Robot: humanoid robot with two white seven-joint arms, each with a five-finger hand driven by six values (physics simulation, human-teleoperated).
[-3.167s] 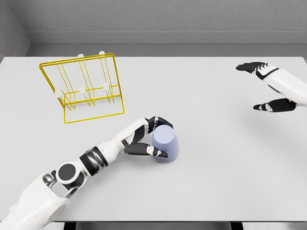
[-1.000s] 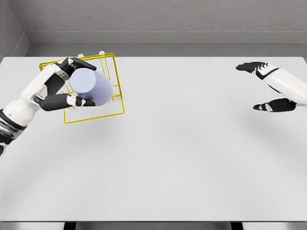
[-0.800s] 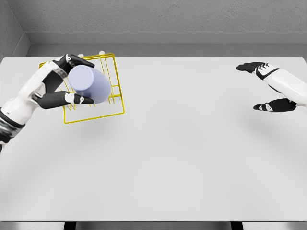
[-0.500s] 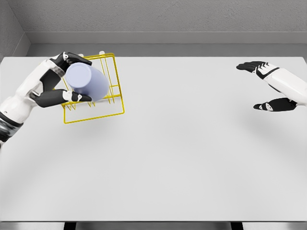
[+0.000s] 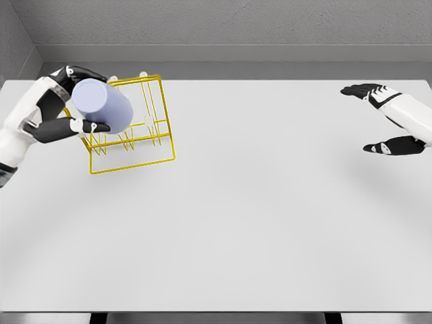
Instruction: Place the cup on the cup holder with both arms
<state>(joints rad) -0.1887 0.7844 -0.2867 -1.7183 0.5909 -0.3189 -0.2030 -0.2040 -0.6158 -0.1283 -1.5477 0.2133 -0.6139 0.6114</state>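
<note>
Head view, cup approaching the holder. Over the last second the left hand (image 5: 50, 108) has carried the lavender cup (image 5: 101, 106) a little up and to the left, from in front of the middle of the yellow wire cup holder (image 5: 128, 125) to its upper left corner. Three seconds back the cup stood on the desk (image 5: 256, 216) near the centre, so the lift and the transfer are done; what remains, by the look of it, is seating the cup on a peg.

The left hand is clenched around the cup: dark fingers (image 5: 74, 72) wrap over its top and the thumb presses underneath, near the closed base. The cup lies tilted on its side, base toward the camera, mouth pointing away toward the rack. It overlaps the left part of the frame in this view; whether it already touches a wire or a white-tipped peg cannot be told.

The right hand (image 5: 385, 118) hovers above the far right of the desk, well apart from cup and holder. Its fingers are spread and hold nothing. It has drifted slightly rightward, so the placement appears to rest on the left arm alone.
</note>
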